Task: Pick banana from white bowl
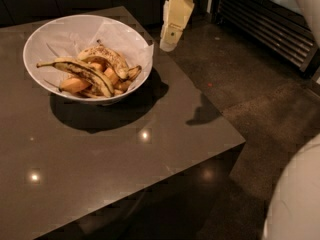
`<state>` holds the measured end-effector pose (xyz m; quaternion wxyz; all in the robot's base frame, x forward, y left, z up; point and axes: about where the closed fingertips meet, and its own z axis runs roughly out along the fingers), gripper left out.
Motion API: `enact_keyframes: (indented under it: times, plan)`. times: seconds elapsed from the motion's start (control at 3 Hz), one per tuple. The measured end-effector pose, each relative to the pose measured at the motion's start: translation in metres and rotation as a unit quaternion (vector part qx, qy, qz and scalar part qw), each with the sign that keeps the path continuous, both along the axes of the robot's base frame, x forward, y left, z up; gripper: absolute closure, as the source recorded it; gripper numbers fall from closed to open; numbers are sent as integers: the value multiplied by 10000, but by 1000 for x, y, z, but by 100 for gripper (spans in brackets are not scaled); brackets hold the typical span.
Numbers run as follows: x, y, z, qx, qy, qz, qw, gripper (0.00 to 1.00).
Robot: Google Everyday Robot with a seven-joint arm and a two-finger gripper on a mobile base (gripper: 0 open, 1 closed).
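The white bowl (60, 36) stands on the far left part of the dark table (150, 149). In it lies the plump speckled banana (105, 55), behind a slimmer banana with black streaks (82, 72) and several orange fruit chunks (75, 84). My gripper (169, 41) hangs above the table's far right edge, just right of the bowl's rim and higher than it. It holds nothing that I can see.
The table's right edge drops to a dark speckled floor (250, 84). A slatted grille (270, 24) runs along the back right. A pale rounded part of the robot (300, 199) fills the lower right corner.
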<state>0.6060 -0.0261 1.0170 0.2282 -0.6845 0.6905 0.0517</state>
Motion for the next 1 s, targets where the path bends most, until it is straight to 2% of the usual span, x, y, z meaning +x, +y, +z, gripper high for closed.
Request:
enact_keyframes:
  times: [0.67,1.0]
  plan:
    - [21,69,-15,181,417,384,9982,0]
    - [29,76,-12,291,281,362,9985,0]
